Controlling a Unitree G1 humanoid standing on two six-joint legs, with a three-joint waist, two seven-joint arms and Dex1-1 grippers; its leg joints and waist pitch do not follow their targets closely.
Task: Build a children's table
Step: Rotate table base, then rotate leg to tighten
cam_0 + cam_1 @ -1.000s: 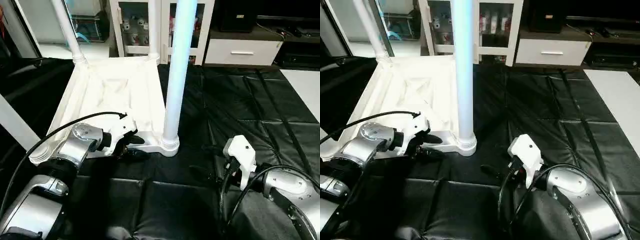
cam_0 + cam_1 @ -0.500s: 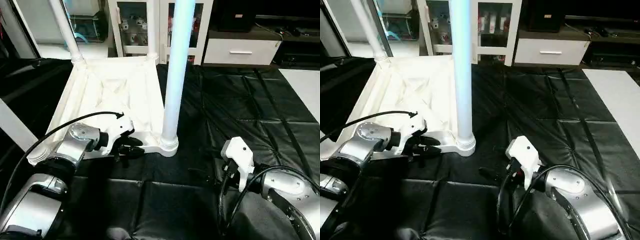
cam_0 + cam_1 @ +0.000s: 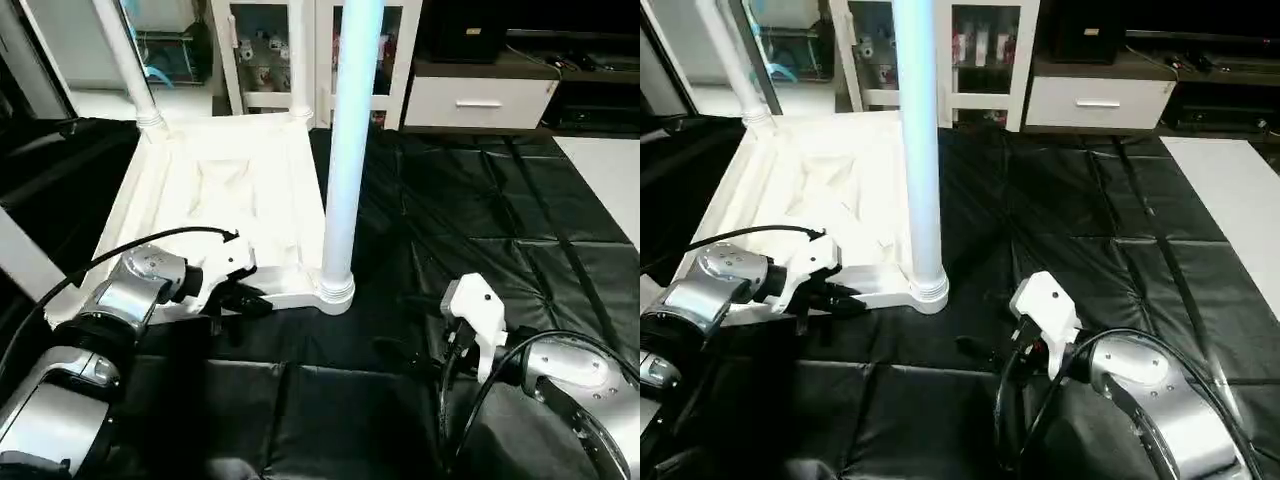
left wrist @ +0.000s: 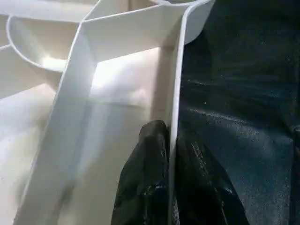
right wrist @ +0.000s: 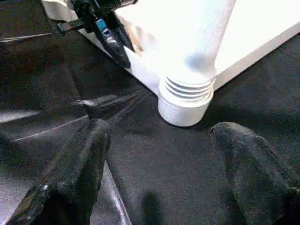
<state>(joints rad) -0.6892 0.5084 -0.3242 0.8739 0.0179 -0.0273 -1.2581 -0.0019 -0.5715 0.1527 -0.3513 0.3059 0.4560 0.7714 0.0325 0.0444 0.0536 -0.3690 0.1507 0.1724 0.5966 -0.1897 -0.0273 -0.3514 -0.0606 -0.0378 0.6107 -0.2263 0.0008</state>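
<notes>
Head views: The tabletop point(image 3: 225, 190) lies underside up on the black cover point(image 3: 480, 200), from centre out toward 10 o'clock. Legs stand in its sockets; the near leg point(image 3: 345, 150) rises at the 5 o'clock corner of the top, another point(image 3: 125, 60) at its 11 o'clock corner. Judged: thin moulded plastic, light, stiff along the ribs, smooth, so likely to slide on the cover. The rim wall is the practical hold for the top; a leg is best taken low, near its threaded collar.

The left gripper point(image 3: 240, 297) sits on the near rim, at 9 o'clock from the near leg. The right gripper point(image 3: 985, 350) hovers over the cover at 5 o'clock from that leg.

Left wrist view: Both fingers point(image 4: 147, 183) are pinched on the thin rim wall point(image 4: 174, 117), one on each face.

Right wrist view: The right fingers point(image 5: 79, 173) stand wide apart and hold nothing; the collar point(image 5: 185, 101) lies ahead, between them, apart from both.
</notes>
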